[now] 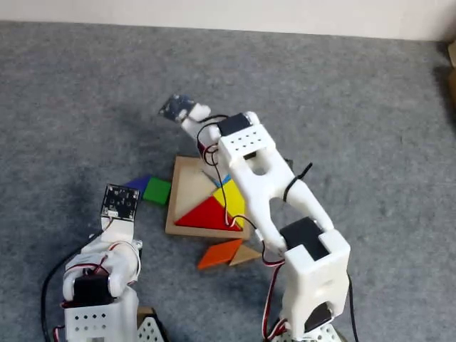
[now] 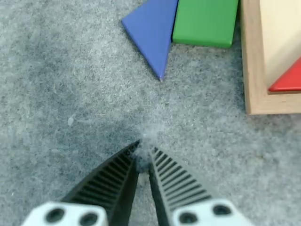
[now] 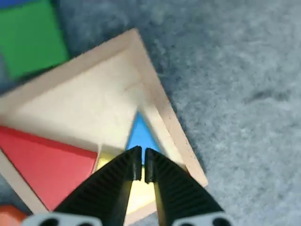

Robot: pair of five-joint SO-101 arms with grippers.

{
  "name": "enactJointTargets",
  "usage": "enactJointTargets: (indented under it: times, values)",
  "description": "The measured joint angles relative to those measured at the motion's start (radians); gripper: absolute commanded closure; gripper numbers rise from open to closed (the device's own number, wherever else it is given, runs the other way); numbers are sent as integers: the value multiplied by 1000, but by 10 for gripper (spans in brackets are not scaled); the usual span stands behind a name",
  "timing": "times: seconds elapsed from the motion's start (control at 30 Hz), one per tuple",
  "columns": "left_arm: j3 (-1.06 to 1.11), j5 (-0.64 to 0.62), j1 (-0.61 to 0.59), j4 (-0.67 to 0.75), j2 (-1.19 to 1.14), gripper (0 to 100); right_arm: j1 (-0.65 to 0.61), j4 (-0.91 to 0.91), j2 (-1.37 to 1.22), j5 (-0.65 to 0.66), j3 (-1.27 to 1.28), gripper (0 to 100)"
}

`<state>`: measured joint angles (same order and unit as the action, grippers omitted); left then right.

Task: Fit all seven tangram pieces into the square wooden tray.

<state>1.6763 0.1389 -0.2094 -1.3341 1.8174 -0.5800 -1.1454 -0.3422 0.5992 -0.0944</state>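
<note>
- grey carpet is covered in part by the square wooden tray [image 1: 173, 203]. Inside it a large red triangle [image 1: 206, 215], a yellow piece [image 1: 234, 198] and a small light-blue triangle [image 3: 140, 134] are seen, with much bare wood around them.
- four pieces are found outside the tray. a green square [image 1: 157, 190] is set just beside one outer wall, and a dark blue triangle [image 2: 153, 28] is pressed against the square's far side. an orange parallelogram [image 1: 219, 254] and a tan wooden triangle [image 1: 247, 254] are found near another wall.
- the right gripper [image 3: 143, 162] is held above the tray, over the light-blue triangle. its jaws are drawn almost together and nothing is gripped.
- the left gripper [image 2: 143, 149] is held low over the carpet, near the dark blue triangle. only a sliver of gap is kept between its jaws, and nothing is held.
- if the right gripper were lowered as it is, the light-blue triangle could be tipped or jammed against the yellow piece.
- the tray could be shifted if its wall were caught by a finger when the green square is picked up.
</note>
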Motion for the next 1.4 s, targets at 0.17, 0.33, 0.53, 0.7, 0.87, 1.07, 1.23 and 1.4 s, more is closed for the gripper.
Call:
enactJointTargets:
  times: [0.17,0.33,0.53,0.7,0.87,1.07,1.23,1.4]
  values:
    - [0,0,0,0,0,993,0,0,-28,-92,-5,993]
    - [0,0,0,0,0,993,18,2,-146,-98,-26,993]
    - [0,0,0,0,0,993,80,3,-166,-101,-58,993]
    - [0,0,0,0,0,993,109,2,-167,-101,-64,993]
    - [0,0,0,0,0,993,123,-72,-172,-101,-120,993]
    - [0,0,0,0,0,993,129,-176,-130,-101,-160,993]
    - [0,0,0,0,0,993,129,-232,11,-106,-133,993]
    - [0,0,0,0,0,993,129,-259,218,-158,5,993]
